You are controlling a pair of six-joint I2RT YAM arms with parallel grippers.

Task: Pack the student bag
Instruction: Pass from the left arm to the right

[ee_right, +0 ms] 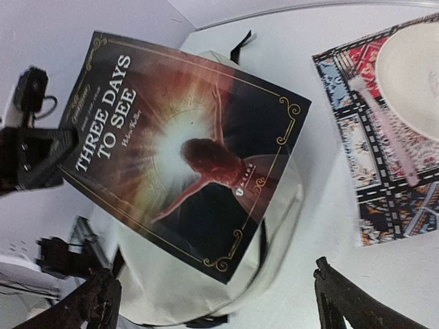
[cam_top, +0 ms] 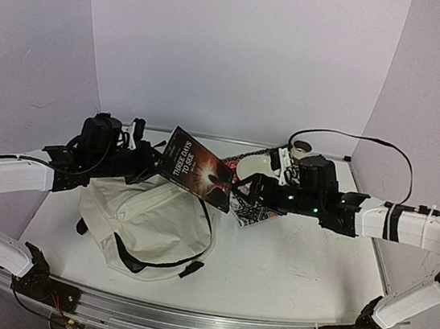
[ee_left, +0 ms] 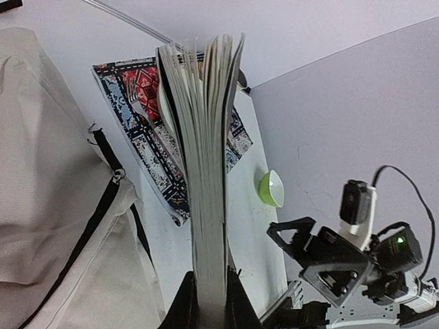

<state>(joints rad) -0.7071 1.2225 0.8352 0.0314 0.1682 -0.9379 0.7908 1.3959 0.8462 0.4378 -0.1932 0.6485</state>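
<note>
Above the student bag (cam_top: 142, 231), a book (cam_top: 198, 176) hangs tilted in the air. The left fingers (ee_left: 180, 312) are clamped on one end of it. The bag lies flat on the tabletop (cam_top: 288, 263), front-left, cream w/ black zip trim and dark straps.

Top view gives the full layout: both arms reach in toward the centre, book between them, bag under the book's lower corner. A patterned mat (cam_top: 256, 211) sits just right of the bag.

Left wrist view shows the book edge-on only, pages fanned, no cover. It also picks up the bag's zip running alongside at left and a small green bowl (ee_left: 272, 188) near the tabletop's far edge. Can't make that bowl out in the other views.

Right wrist view has the cover readable: "THREE DAYS TO SEE", figure w/ raised arm against a glow. The right fingers (ee_right: 96, 305) stand wide apart at the btm of that frame, holding nothing, w/ the book beyond their tips. It also shows a pale plate (ee_right: 411, 68) and a pinkish fork-like utensil (ee_right: 384, 123) lying on the mat. Bag fabric shows beneath the book.
</note>
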